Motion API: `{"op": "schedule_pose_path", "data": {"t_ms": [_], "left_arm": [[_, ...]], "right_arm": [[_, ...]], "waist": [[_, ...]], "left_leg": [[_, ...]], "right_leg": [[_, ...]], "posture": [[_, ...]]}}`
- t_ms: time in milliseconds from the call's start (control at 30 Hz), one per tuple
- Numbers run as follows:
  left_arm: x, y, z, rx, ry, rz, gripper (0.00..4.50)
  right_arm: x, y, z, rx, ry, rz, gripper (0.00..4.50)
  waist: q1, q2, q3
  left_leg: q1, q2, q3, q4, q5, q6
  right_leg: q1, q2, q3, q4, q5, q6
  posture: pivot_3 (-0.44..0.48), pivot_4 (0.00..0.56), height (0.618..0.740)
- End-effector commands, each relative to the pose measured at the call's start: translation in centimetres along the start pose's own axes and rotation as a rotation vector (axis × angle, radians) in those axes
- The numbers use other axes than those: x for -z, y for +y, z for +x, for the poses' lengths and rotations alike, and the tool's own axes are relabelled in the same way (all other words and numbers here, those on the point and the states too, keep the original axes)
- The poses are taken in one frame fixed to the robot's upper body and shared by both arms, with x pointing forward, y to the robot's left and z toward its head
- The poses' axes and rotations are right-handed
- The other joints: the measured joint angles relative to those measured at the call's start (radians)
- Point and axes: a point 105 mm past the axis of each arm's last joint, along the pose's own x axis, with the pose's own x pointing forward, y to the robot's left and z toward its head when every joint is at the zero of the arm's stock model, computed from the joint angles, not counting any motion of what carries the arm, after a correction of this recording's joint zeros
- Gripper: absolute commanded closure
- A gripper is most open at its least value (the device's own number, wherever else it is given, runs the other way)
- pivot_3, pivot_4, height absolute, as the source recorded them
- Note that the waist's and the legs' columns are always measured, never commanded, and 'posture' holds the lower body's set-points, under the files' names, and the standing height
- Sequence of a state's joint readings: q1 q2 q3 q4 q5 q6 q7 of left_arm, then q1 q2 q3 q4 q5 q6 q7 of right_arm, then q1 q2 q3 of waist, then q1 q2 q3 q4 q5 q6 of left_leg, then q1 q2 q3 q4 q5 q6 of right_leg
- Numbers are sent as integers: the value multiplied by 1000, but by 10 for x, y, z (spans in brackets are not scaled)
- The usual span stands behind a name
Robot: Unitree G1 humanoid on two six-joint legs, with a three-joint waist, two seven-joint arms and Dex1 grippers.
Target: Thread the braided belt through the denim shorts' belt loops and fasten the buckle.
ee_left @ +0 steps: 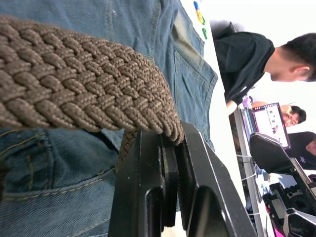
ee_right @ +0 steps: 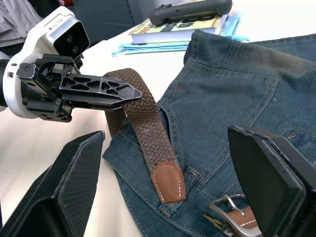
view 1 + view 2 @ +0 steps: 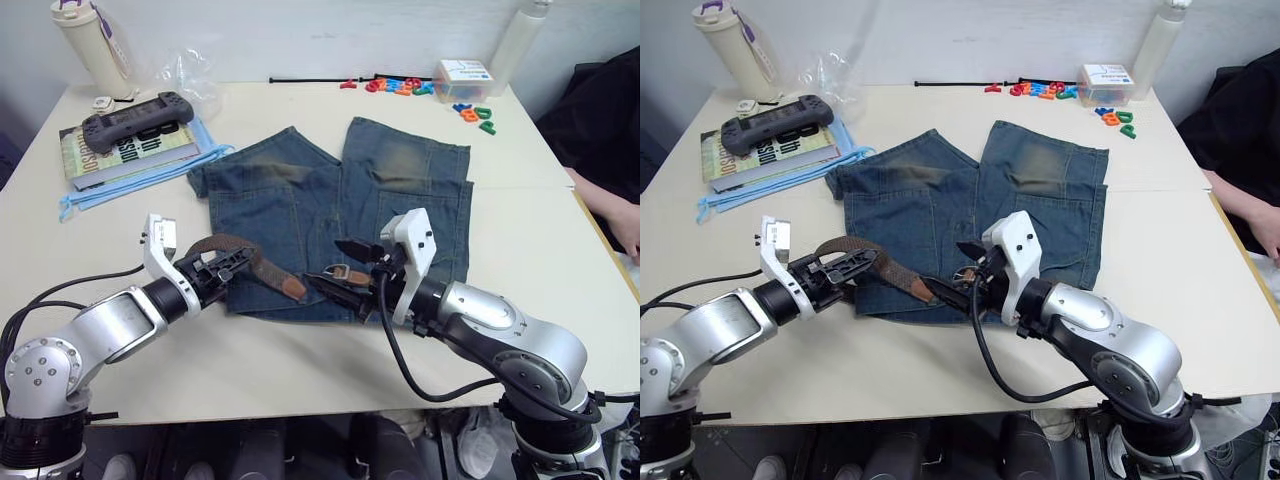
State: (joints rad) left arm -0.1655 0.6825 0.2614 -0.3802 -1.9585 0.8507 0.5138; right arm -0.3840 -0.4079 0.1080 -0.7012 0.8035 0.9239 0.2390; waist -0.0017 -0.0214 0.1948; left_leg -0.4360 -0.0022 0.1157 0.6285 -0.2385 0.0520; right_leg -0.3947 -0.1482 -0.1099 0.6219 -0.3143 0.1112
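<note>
Left end effector (image 3: 228, 268): fingers closed on the braided belt (image 2: 145, 126), gripping the strap at the bend of its arch. From the grip, the strap runs down toward 4 o'clock, and its reddish-brown leather tip (image 2: 168, 182) lies flat on the waistband of the denim shorts (image 3: 300, 215).

Right end effector (image 3: 345, 270): fingers spread wide, holding nothing. It hovers over the waistband with the buckle (image 2: 228, 205) lying between and below its two fingers (image 2: 269, 182). The buckle rests on the denim, joined to a tan leather tab (image 2: 243, 216), just beside the belt tip at its 3 o'clock.

The shorts lie flat at the centre of the worktop (image 3: 300, 365), waistband toward the robot, legs pointing to 12 o'clock.

At 10 o'clock from the shorts, a grey game controller (image 3: 137, 119) sits on a book (image 3: 120, 150). At 1 o'clock, coloured letters (image 3: 400, 86) lie scattered near the worktop's far edge.
</note>
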Motion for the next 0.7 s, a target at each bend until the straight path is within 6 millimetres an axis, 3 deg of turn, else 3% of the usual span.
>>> {"op": "schedule_pose_path", "data": {"t_ms": [33, 433, 700], "left_arm": [[7, -11, 1, 45, 10, 4, 4500], [5, 1, -6, 9, -88, -109, 4500], [-6, 25, -34, -76, -163, -117, 4500]], "right_arm": [[-9, 1, -2, 3, -38, -26, 224], [-7, -3, 4, 22, -57, -11, 224], [6, 4, 10, -42, -5, -63, 224]], "waist": [[0, 0, 0], [0, 0, 0], [-2, 0, 0]], "left_leg": [[0, 0, 0, 0, 0, 0], [0, 0, 0, 1, 0, 0], [1, 0, 0, 1, 0, -1]], "right_leg": [[0, 0, 0, 0, 0, 0], [0, 0, 0, 0, 0, 0], [0, 0, 0, 0, 0, 0]], "posture": [[0, 150, 717], [0, 150, 717], [0, 150, 717]]}}
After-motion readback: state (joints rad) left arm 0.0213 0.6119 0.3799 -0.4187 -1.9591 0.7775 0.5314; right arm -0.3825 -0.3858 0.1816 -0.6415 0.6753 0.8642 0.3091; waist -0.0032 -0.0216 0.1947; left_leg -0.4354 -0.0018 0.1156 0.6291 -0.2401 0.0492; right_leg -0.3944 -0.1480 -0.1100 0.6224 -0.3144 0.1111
